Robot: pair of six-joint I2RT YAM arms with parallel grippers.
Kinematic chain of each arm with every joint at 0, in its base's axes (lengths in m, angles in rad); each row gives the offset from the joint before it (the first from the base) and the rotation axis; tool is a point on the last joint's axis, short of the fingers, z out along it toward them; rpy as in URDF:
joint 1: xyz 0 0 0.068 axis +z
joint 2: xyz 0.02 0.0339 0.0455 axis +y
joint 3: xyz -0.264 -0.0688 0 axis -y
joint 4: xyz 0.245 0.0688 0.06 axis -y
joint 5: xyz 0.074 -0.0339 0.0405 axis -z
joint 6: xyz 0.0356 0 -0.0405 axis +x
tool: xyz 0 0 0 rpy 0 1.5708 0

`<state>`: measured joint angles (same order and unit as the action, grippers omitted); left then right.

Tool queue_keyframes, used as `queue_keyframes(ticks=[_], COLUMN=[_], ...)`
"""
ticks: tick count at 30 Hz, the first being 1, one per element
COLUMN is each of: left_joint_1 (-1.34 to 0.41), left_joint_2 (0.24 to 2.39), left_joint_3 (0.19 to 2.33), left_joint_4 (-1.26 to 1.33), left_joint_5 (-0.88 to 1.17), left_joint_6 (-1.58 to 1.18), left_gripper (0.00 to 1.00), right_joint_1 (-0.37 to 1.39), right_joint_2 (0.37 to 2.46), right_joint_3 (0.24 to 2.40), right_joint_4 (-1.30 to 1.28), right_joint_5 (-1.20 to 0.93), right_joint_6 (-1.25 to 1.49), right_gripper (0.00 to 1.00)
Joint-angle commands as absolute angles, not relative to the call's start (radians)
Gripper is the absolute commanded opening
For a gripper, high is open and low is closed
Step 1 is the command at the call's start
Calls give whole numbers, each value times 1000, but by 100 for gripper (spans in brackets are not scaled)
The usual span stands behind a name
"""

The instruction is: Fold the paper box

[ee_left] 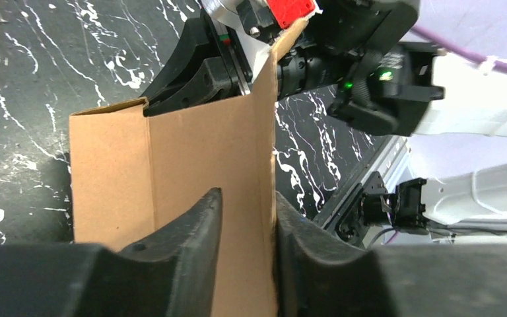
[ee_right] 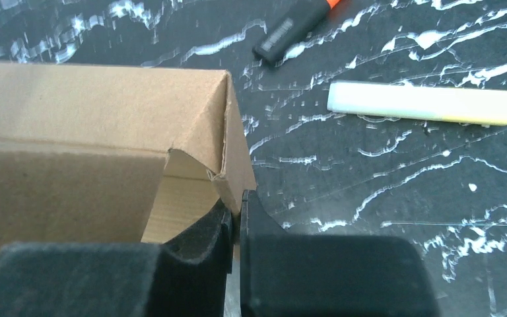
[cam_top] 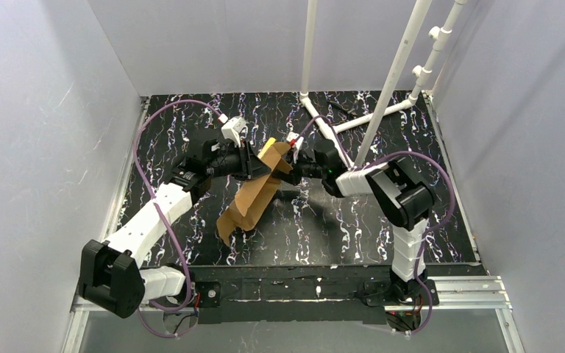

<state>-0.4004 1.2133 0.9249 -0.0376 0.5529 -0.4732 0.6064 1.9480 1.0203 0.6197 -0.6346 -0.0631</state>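
Observation:
The paper box (cam_top: pixel 246 202) is a brown cardboard sheet, partly folded, held tilted between both arms with its lower end on the table. My left gripper (cam_top: pixel 259 168) is opening around its upper end from the left. In the left wrist view (ee_left: pixel 247 224) a cardboard panel (ee_left: pixel 191 152) fills the narrow gap between the fingers. My right gripper (cam_top: pixel 294 169) grips the same end from the right. In the right wrist view (ee_right: pixel 236 211) it is shut on the thin corner wall of the box (ee_right: pixel 92 112).
A black and orange marker (ee_right: pixel 290 26) and a white-yellow stick (ee_right: pixel 422 104) lie on the black marbled table (cam_top: pixel 382 220) beyond the box. White pipes (cam_top: pixel 393 73) rise at the back right. Grey walls enclose the table.

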Motion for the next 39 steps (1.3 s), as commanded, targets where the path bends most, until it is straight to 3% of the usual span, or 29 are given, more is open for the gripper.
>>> queue_keyframes(ticks=[1,9,16,24,34,39], left_joint_1=[-389,-388,-385,-385,-385,-385], left_joint_2=[1156,1094,967,914,912,867], left_joint_3=[919,821,727,550,505,531], left_joint_4=[-88,-67,-50,49,51,-31], left_joint_5=[494,484,438,462,416,333], left_joint_6=[-448,-432,-419,-511,-525,-536], left_gripper=[34,61,90,91,90,89], right_joint_1=[597,597,601,601,600,599], right_joint_2=[1858,1798,1782,1820,1798,1771], right_joint_3=[1177,1312,1345,1339,1267,1180], right_joint_4=[8,-580,-750,-744,-672,-551], right_joint_5=[-628,-448,-287,-305,-382,-353], right_joint_6=[-333,-571,-579,-565,-585,-551], right_gripper=[3,7,20,41,43,31])
